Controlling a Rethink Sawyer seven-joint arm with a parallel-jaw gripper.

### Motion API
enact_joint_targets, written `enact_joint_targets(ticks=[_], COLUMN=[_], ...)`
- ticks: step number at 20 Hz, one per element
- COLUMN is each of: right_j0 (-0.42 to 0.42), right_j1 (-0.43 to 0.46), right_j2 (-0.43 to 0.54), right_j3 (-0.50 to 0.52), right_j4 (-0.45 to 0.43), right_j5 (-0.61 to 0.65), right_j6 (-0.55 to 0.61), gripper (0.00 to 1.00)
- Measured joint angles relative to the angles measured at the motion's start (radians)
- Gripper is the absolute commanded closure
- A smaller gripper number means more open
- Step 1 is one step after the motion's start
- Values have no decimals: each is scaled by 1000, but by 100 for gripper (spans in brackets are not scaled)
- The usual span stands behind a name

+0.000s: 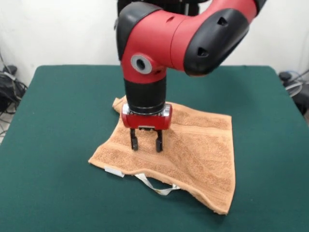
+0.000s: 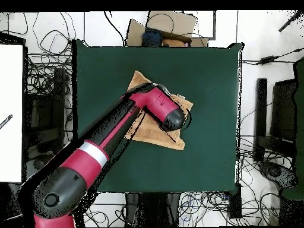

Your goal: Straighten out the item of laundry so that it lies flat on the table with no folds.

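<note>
The item of laundry (image 1: 193,150), an orange-tan terry towel, lies mostly spread out near the middle of the green table (image 1: 58,121). Its far left corner (image 1: 118,104) is bunched up and its front edge curls a little. A small white tag (image 1: 114,171) and a white loop (image 1: 157,186) stick out at that front edge. My gripper (image 1: 146,145) points straight down over the towel's left half, open, with its fingertips at or just above the cloth and nothing between them. In the overhead view the arm (image 2: 160,107) covers the towel's (image 2: 155,135) middle and hides the gripper.
Bare green table (image 2: 208,89) surrounds the towel on all sides. Off the table lie tangled cables (image 2: 44,83), a cardboard box (image 2: 169,29) beyond one edge, a white board (image 2: 10,113) and dark equipment (image 2: 279,119).
</note>
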Motion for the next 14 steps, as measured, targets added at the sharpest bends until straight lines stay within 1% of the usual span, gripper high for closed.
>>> enact_joint_targets(ticks=[1,2,4,5,6,7,10,14], right_j0=[8,10,15,16,16,15,14,14], right_j1=[-10,-15,-30,-41,-45,-55,-63,-67], right_j2=[0,0,0,-1,-1,-2,-3,-4], right_j3=[13,17,31,39,42,48,51,51], right_j4=[12,17,29,33,33,33,31,2], right_j5=[69,96,189,246,267,318,346,319], right_j6=[-19,-28,-65,-95,-106,-142,-175,-184], gripper=[0,0,0,0,0,0,0,0])
